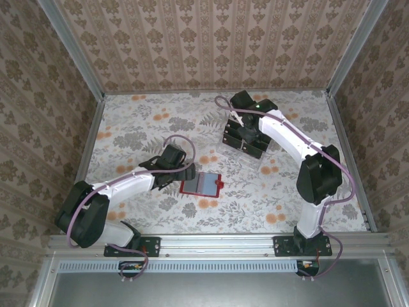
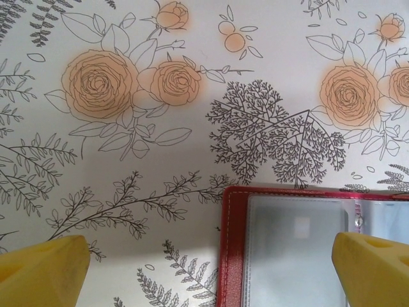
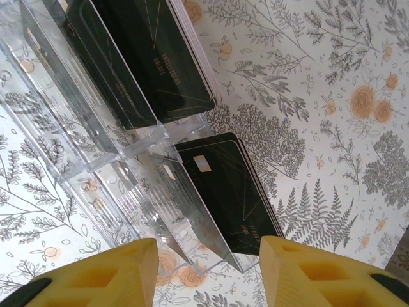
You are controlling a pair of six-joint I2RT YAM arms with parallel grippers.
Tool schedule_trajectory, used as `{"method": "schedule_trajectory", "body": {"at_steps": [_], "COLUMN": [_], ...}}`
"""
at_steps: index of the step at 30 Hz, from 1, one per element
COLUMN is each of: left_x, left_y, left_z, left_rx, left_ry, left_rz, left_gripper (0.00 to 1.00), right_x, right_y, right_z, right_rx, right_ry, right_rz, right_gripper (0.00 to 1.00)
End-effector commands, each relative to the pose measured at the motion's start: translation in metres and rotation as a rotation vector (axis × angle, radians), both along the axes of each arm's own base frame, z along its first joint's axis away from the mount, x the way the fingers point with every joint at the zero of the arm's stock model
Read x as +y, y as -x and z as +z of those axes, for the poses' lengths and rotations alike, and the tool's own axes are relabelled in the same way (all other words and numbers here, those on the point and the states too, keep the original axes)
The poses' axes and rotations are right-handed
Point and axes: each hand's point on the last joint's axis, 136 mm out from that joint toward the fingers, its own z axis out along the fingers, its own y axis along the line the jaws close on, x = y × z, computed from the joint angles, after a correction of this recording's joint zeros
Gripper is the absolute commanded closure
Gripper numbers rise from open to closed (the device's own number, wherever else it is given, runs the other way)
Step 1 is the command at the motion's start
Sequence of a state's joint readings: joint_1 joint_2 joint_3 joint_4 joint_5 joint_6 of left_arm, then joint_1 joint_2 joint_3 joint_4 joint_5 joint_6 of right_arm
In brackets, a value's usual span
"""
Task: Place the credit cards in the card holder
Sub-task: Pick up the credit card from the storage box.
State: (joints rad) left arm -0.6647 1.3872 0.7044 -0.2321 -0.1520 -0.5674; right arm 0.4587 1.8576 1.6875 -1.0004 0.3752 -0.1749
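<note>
The red, nearly square folding wallet [image 1: 201, 184] lies open mid floral tabletop [image 1: 140, 121], the left hand [image 2: 208, 272] spread over its edge, probably to steady it, while at 1 o'clock the right hand [image 3: 208, 272], half open, hangs above thin black rectangular cards [image 3: 160, 57] slotted in a clear plastic divided tray [image 3: 64, 128], seemingly to pick one.

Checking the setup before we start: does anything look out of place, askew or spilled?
Nothing stands out. The black cards lean in their slots in the clear tray, the red wallet lies open on the table, and nothing is spilled.
</note>
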Motion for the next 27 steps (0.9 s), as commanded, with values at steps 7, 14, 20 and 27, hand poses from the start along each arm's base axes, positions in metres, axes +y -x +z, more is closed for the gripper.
{"method": "schedule_trajectory", "body": {"at_steps": [7, 14, 20, 27], "left_x": [0.002, 0.002, 0.002, 0.002], "left_y": [0.003, 0.005, 0.004, 0.005], "left_z": [-0.002, -0.007, -0.008, -0.011], "left_rx": [0.005, 0.015, 0.018, 0.024], "left_ry": [0.005, 0.008, 0.009, 0.009], "left_rz": [-0.01, -0.005, -0.004, -0.003], "left_gripper": [0.0, 0.0, 0.0, 0.0], "right_x": [-0.005, 0.001, 0.007, 0.007], "right_y": [0.011, 0.026, 0.032, 0.03], "right_z": [-0.013, -0.025, -0.036, -0.046], "right_rx": [0.069, 0.1, 0.115, 0.129], "right_ry": [0.027, 0.002, -0.001, 0.025], "right_rz": [0.001, 0.003, 0.005, 0.008], "right_gripper": [0.56, 0.59, 0.61, 0.63]}}
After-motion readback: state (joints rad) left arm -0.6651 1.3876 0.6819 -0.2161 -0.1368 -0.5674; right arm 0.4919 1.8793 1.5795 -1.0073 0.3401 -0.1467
